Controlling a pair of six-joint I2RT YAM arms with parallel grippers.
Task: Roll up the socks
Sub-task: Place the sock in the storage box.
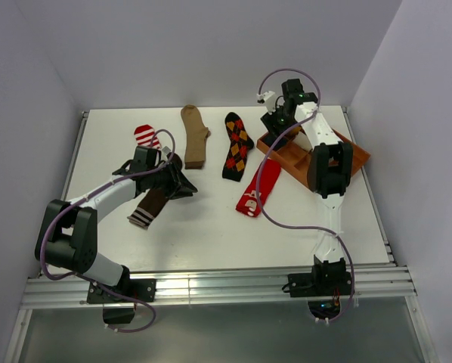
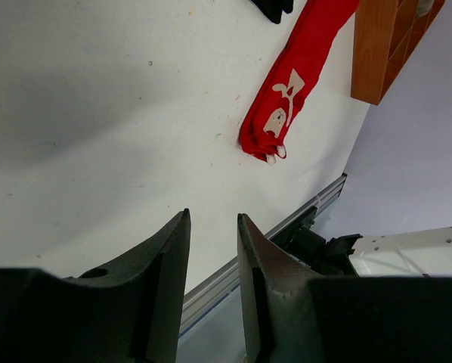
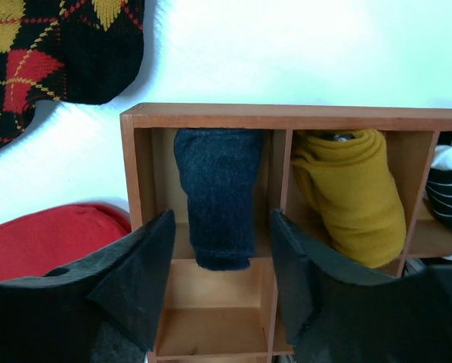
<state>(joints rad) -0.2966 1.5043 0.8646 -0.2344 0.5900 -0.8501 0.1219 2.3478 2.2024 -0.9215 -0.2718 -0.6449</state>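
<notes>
Right gripper (image 3: 220, 227): fingers apart, gripping nothing, either side of the rolled navy sock (image 3: 218, 189), which sits in a tray (image 3: 286, 116) compartment just beyond the tips, apparently stowed. Left gripper (image 2: 213, 219): fingers parted, empty; the red sock (image 2: 298, 83) lies flat well ahead, unrolled.

Matt white bench (image 1: 211, 234), smooth, faintly specked. Brushed metal rail (image 1: 211, 287) along near edge. Smooth reddish wooden tray (image 3: 286, 117), satin finish. Fuzzy knit on navy sock (image 3: 215, 189); ribbed knit cloth on mustard sock (image 3: 354, 197); flat patterned knit on argyle sock (image 3: 52, 45); smooth cloth on red sock (image 2: 298, 76), printed picture. Matt black, grainy plastic on left end effector (image 2: 213, 218) and right end effector (image 3: 220, 219).
</notes>
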